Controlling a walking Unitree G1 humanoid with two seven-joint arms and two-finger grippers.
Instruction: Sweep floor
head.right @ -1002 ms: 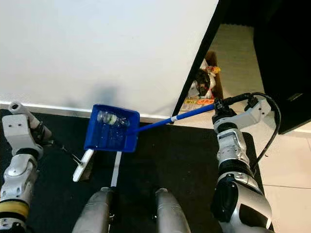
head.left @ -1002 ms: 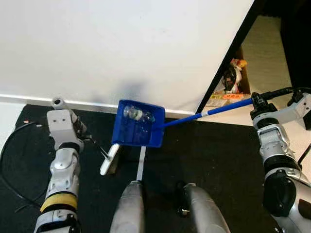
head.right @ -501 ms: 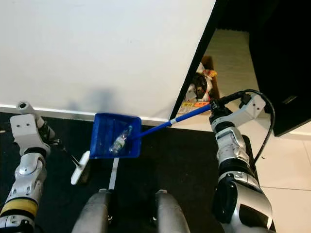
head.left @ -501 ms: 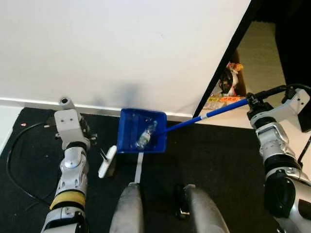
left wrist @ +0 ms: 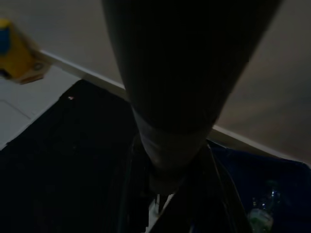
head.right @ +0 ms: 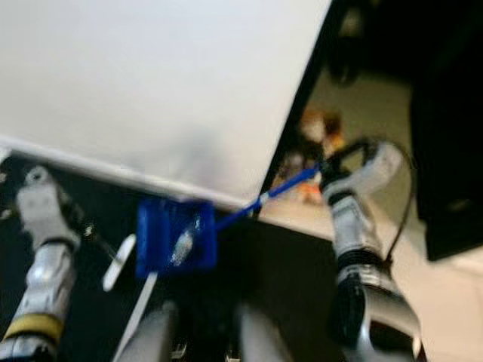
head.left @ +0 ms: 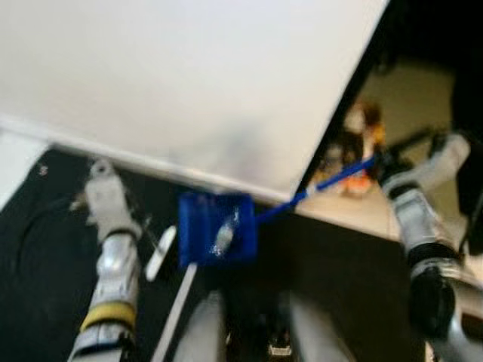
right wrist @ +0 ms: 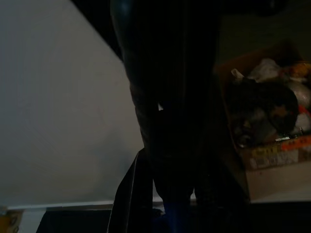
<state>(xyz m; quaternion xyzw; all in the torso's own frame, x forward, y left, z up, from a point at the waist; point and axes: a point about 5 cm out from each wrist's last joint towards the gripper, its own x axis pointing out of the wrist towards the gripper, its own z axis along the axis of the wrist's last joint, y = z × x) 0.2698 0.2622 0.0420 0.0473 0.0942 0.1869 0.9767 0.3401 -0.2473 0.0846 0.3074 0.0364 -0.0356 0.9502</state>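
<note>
The blue dustpan [head.left: 216, 228] sits ahead by the wall, a small bottle [head.left: 224, 232] inside. The right gripper [head.left: 386, 161] grips its long handle [head.left: 321, 186]; light, stiff, keep level. The left gripper [head.left: 136, 219] holds the brush [head.left: 159, 253].

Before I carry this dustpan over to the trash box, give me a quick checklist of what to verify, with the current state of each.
1. Bottle inside the blue dustpan: ok, it lies within the walls.
2. Right claw on the end of the dustpan's blue handle: ok by position; the finger closure itself is too dark and blurred to read, cannot tell.
3. Left claw holding the small brush beside the pan: cannot tell how firmly.
4. Dustpan level: cannot tell, the head views are blurred.
5. Trash box in sight past the wall corner: ok.
6. Camera steady enough to judge clearance: not ok, both eye views are smeared.
</note>
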